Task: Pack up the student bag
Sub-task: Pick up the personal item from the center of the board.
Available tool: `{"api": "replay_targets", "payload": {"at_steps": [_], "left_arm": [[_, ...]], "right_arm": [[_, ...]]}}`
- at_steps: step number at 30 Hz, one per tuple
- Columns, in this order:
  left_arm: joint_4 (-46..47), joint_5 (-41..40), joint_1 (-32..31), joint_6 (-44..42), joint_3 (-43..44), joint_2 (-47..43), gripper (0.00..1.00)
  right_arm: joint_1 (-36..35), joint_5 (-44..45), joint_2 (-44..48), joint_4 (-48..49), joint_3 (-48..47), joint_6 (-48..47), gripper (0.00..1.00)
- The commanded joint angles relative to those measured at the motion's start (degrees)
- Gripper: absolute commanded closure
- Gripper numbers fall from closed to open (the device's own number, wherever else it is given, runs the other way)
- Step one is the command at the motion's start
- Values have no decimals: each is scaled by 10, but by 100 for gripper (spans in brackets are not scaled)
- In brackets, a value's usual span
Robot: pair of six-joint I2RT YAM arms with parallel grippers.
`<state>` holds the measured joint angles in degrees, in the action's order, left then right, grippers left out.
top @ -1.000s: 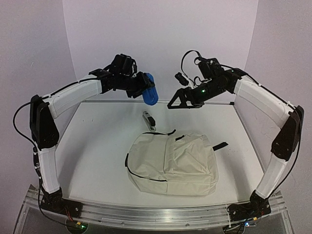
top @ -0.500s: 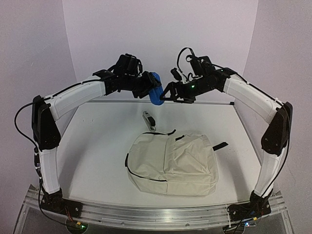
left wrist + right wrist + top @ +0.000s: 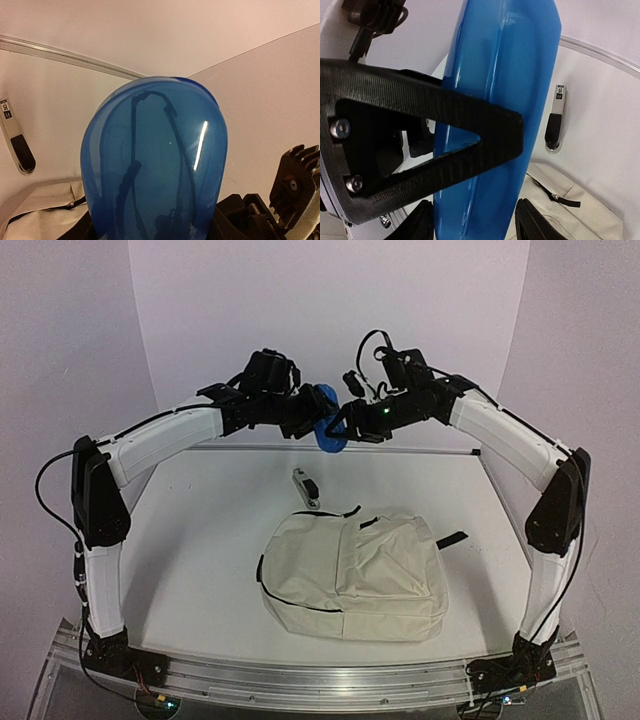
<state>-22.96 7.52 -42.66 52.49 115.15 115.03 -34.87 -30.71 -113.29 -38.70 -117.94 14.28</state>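
1. The left gripper (image 3: 306,418) is raised above the far edge of the white table (image 3: 200,540). Its jaws are clamped on a blue translucent plastic case (image 3: 330,436) with rounded ends.
2. In the left wrist view, the blue translucent plastic case (image 3: 157,165) stands up from between the left jaws and fills the middle of the frame.
3. The right gripper (image 3: 343,424) meets the case from the opposite side, at the same height.
4. In the right wrist view, one black triangular finger (image 3: 485,125) lies across the face of the case (image 3: 520,60). The other finger is hidden behind the case. Whether the right jaws are clamped on the case cannot be told.
5. The cream-beige fabric backpack (image 3: 350,575) lies flat on the table, near its middle, below and in front of both grippers. Neither gripper touches it.
6. A small silver and black oblong object (image 3: 305,487) lies on the table just behind the backpack's far edge, apart from it.
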Motion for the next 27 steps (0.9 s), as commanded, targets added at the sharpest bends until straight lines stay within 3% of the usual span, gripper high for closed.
{"api": "replay_targets", "payload": {"at_steps": [1, 5, 11, 12, 18, 21, 27], "left_arm": [[18, 14, -3, -6, 49, 8, 48], [13, 12, -3, -14, 55, 8, 41], [42, 16, -1, -52, 12, -39, 3], [56, 21, 0, -59, -3, -52, 1], [172, 55, 7, -76, -133, -143, 0], [218, 114, 21, -61, -172, -164, 0], [357, 217, 39, 6, -207, -162, 0]], "right_arm": [[2, 13, -15, 18, -32, 3, 53], [1, 15, -18, 19, -41, 6, 70], [13, -7, -4, 20, -53, 26, 78], [16, -13, 2, 22, -53, 29, 78], [45, -101, 26, 52, -49, 89, 79], [57, -161, 36, 91, -46, 130, 79], [70, -299, 71, 248, 21, 249, 81]]}}
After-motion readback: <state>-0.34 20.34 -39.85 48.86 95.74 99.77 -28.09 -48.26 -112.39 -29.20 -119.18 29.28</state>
